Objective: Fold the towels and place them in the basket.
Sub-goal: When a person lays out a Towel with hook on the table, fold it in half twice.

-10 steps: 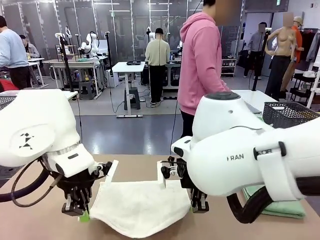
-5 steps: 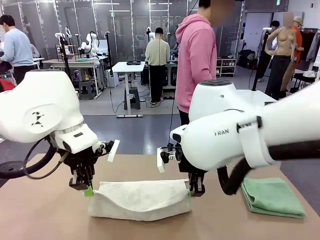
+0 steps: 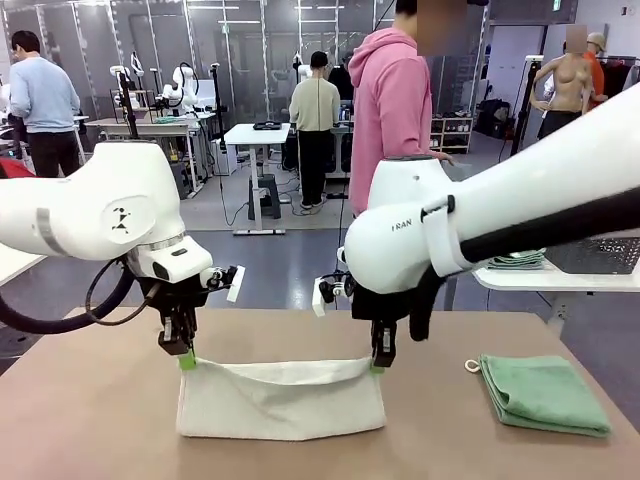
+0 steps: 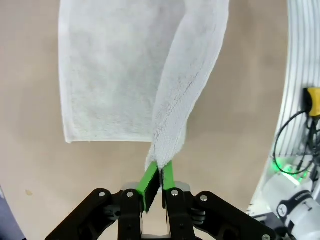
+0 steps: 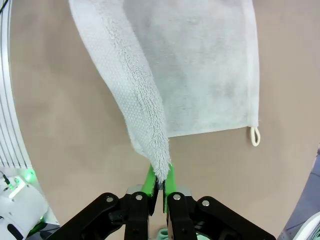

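left claw [image 3: 186, 358]: pinching white towel [image 3: 280, 402] corner
right claw [image 3: 378, 365]: ditto
tip: keep level, fold toward 12 o'clock

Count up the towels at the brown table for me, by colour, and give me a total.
white towel: 1
green towel: 1
total: 2

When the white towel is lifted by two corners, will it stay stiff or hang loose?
Probably floppy: the white towel sags between the left gripper and the right gripper. Likely light: small corner pinches seem enough to hold it.
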`<state>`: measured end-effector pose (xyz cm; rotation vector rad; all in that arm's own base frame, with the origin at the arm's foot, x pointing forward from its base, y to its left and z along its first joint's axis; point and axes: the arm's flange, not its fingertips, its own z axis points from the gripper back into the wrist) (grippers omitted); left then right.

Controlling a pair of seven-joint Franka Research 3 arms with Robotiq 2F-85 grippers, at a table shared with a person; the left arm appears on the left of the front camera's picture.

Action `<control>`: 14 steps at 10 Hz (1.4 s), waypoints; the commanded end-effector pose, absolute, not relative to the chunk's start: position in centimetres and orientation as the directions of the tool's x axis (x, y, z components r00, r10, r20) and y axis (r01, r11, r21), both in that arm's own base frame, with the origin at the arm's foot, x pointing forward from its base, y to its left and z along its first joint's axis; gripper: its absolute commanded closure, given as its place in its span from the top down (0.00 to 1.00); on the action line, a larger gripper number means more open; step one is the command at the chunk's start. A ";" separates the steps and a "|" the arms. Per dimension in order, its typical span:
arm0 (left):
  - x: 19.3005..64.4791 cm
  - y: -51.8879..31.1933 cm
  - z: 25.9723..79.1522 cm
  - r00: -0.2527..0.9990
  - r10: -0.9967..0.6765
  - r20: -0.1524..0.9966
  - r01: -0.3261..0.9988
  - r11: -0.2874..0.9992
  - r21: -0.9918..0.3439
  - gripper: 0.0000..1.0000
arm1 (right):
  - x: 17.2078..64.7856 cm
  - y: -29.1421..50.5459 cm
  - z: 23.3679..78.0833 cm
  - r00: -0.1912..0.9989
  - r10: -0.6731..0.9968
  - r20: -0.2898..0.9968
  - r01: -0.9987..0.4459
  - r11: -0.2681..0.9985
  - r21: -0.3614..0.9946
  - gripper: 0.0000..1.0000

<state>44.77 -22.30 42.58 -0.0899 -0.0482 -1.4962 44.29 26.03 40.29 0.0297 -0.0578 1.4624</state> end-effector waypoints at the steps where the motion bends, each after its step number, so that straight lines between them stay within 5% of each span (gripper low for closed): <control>1: 47.9 -22.3 42.4 0.060 -0.997 0.055 0.997 0.057 -0.055 0.00 | 47.5 26.8 40.2 0.117 0.993 0.029 -0.993 0.116 0.024 0.00; 6: 52.4 -22.4 40.7 0.078 -0.996 0.038 0.993 0.075 -0.091 0.00 | 52.3 26.7 38.2 0.136 0.990 0.022 -0.989 0.135 0.069 0.00; 13: 51.9 -22.3 40.2 0.098 -0.993 0.069 0.993 0.092 -0.079 0.00 | 52.2 26.5 37.8 0.146 0.989 0.037 -0.988 0.144 0.063 0.00; 14: 52.2 -22.6 40.0 0.096 -0.993 0.071 0.992 0.090 -0.086 0.07 | 52.3 26.6 37.5 0.146 0.989 0.040 -0.987 0.143 0.071 0.07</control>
